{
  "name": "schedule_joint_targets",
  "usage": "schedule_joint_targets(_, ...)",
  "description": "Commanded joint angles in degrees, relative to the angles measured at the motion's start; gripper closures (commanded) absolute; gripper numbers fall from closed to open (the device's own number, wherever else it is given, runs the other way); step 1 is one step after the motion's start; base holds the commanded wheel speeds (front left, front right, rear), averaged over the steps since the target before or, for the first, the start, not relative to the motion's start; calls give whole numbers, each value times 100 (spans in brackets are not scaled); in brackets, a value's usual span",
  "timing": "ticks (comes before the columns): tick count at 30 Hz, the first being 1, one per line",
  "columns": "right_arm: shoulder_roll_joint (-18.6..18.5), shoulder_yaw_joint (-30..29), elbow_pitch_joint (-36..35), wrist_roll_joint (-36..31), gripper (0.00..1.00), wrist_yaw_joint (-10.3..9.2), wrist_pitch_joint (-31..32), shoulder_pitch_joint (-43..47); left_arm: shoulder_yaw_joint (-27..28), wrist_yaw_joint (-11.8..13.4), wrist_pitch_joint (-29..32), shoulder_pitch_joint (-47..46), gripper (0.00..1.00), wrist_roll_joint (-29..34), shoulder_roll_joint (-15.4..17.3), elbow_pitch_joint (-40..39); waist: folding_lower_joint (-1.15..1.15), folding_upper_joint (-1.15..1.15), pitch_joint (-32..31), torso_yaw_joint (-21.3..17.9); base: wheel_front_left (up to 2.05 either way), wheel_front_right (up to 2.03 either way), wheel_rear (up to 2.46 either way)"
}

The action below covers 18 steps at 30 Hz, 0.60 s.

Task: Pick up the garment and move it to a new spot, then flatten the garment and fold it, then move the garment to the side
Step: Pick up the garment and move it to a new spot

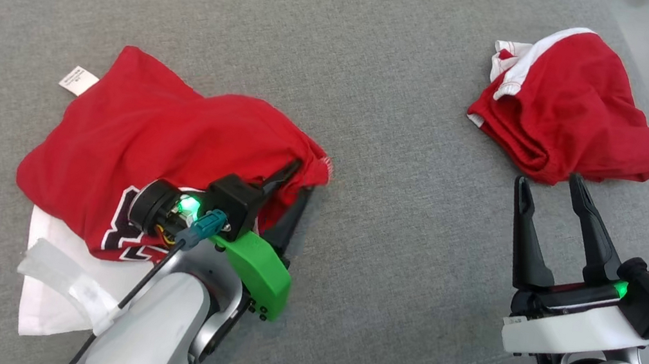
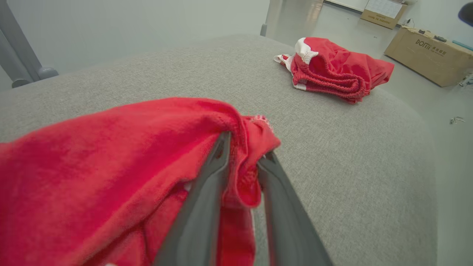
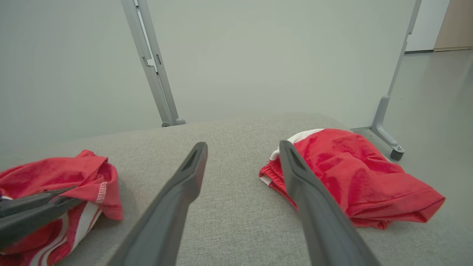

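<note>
Grey woven upholstery (image 1: 404,90) spreads across the head view as a broad padded surface with a rounded right-hand corner, and it carries two separate bundles of red clothing. On the robot's left lies the red garment (image 1: 163,130), rumpled and loosely heaped, with black lettering outlined in white showing at its near edge and a piece of white cloth (image 1: 46,294) spread out from under it toward the robot. Well apart from it, near the far right corner, sits a second red garment (image 1: 575,117), bunched into a compact mound with white trim and a gathered elastic edge. A cardboard box (image 2: 428,55) stands on the pale floor beyond that corner in the left wrist view, and a slanted grey metal post (image 3: 151,62) rises behind the surface in the right wrist view. The left gripper (image 1: 301,178) is down at the right-hand edge of the red garment, its two dark fingers drawn close together with a fold of the red cloth pinched between them. The right gripper (image 1: 548,181) hovers just short of the second red garment, fingers spread wide and holding nothing. A small white label (image 1: 78,79) pokes out from the red garment's far left edge.
</note>
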Motion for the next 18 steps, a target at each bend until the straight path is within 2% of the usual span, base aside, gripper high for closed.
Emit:
schedule_joint_targets(1, 15, -11, 43, 39, 0, -4, -62, -45, -42, -43, -102, -119, 0, -41, -28, 129, 0, 0, 172, -148, 0, 0, 0)
schedule_joint_targets(5, 39, -79, 134, 66, 0, -4, -106, -42, -141, -93, -422, -175, 0, -106, -60, 280, 0, 0, 99, -28, 0, 0, 0)
schedule_joint_targets(10, -4, -121, 188, 46, 0, -4, -92, -32, -75, -104, -756, -19, 0, -270, -67, 78, 0, 0, -136, 257, 0, 0, 0)
schedule_joint_targets(14, -36, -143, 186, 14, 0, -4, -53, 24, 21, -8, -947, 104, 0, -323, 1, -183, 0, 0, -319, 467, 0, 0, 0)
schedule_joint_targets(18, -82, -163, 166, -11, 0, -4, 24, 98, 286, 265, -1138, 339, 0, -336, 163, -566, 0, 0, -536, 728, 0, 0, 0)
